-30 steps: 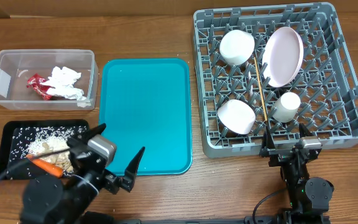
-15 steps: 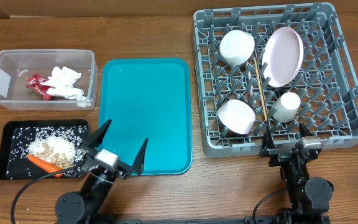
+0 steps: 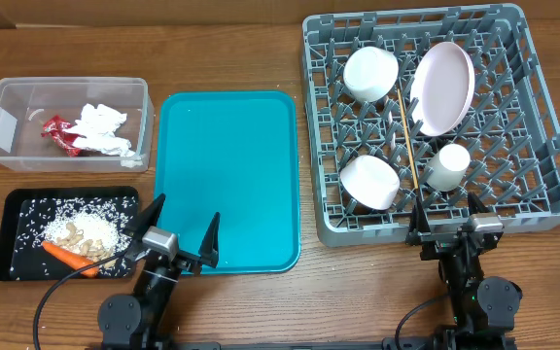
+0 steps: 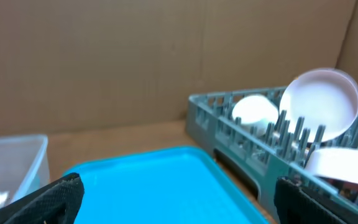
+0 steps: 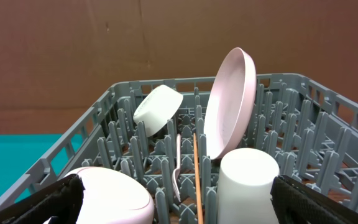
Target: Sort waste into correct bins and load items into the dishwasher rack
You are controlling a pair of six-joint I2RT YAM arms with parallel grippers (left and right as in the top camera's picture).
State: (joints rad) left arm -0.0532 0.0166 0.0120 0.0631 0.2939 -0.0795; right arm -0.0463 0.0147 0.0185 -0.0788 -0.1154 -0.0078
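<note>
The grey dishwasher rack (image 3: pixel 550 136) holds a pale pink plate (image 3: pixel 442 87) on edge, two white bowls (image 3: pixel 370 73) (image 3: pixel 369 182), a white cup (image 3: pixel 447 166) and a thin wooden stick (image 3: pixel 408 136). A white fork (image 5: pixel 178 163) lies beside the stick (image 5: pixel 197 180). The clear tub (image 3: pixel 0 124) contains a red wrapper (image 3: pixel 56 133) and napkins (image 3: pixel 102 130). Rice, crumbs and a carrot (image 3: pixel 66 257) lie in the black tray (image 3: pixel 13 258). My left gripper (image 3: pixel 183 229) is open and empty at the teal tray's near edge. My right gripper (image 3: pixel 446 219) is open and empty at the rack's front wall.
The teal serving tray (image 3: pixel 227 165) lies bare between the bins and the rack, and fills the foreground of the left wrist view (image 4: pixel 154 186). A brown cardboard wall stands behind the table. A few rice grains are scattered on the wood near the black tray.
The left arm has dropped down, its open gripper swinging to face across the teal tray. The right arm has not moved.
</note>
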